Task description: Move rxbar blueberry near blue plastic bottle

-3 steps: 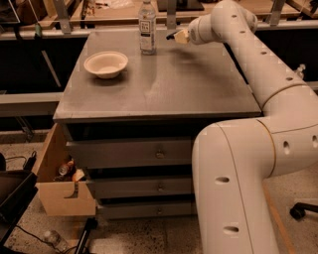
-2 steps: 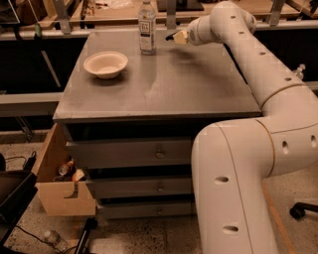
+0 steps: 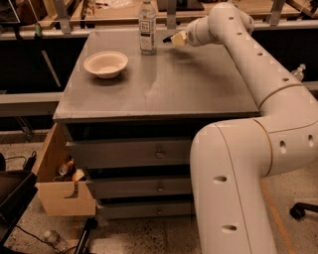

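The blue plastic bottle [image 3: 147,26], clear with a white cap and a white label, stands upright at the far edge of the grey table [image 3: 164,87]. My gripper [image 3: 172,39] is just above the tabletop, close to the right of the bottle, at the end of the white arm [image 3: 248,54] that reaches in from the right. A small dark tip sticks out of the gripper towards the bottle. I cannot tell whether it is the rxbar blueberry. No bar shows lying on the table.
A white bowl [image 3: 105,63] sits on the table's left side, in front of and left of the bottle. Drawers [image 3: 159,151] are under the tabletop. An open cardboard box [image 3: 62,191] stands on the floor at the lower left. A workbench [image 3: 119,12] runs behind the table.
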Controlling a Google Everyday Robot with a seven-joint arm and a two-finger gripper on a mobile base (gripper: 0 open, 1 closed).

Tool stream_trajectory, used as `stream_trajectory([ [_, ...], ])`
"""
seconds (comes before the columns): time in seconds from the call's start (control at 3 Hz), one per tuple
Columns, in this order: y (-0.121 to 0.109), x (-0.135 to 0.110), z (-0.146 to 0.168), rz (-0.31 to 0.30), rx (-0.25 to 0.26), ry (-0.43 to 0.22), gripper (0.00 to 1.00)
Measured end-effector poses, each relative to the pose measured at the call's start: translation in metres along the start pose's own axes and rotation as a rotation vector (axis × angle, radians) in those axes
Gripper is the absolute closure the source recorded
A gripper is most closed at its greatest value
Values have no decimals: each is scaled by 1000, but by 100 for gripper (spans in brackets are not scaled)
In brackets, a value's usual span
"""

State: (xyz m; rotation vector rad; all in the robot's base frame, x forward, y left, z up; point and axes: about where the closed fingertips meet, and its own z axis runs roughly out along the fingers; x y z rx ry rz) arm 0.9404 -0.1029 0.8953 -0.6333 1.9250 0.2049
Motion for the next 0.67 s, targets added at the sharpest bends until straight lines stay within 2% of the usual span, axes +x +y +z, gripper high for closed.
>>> stream_trajectory([
  [0.33, 2, 2, 3, 0, -4, 3, 4],
  [0.67, 4, 3, 5, 1, -6, 5, 0],
])
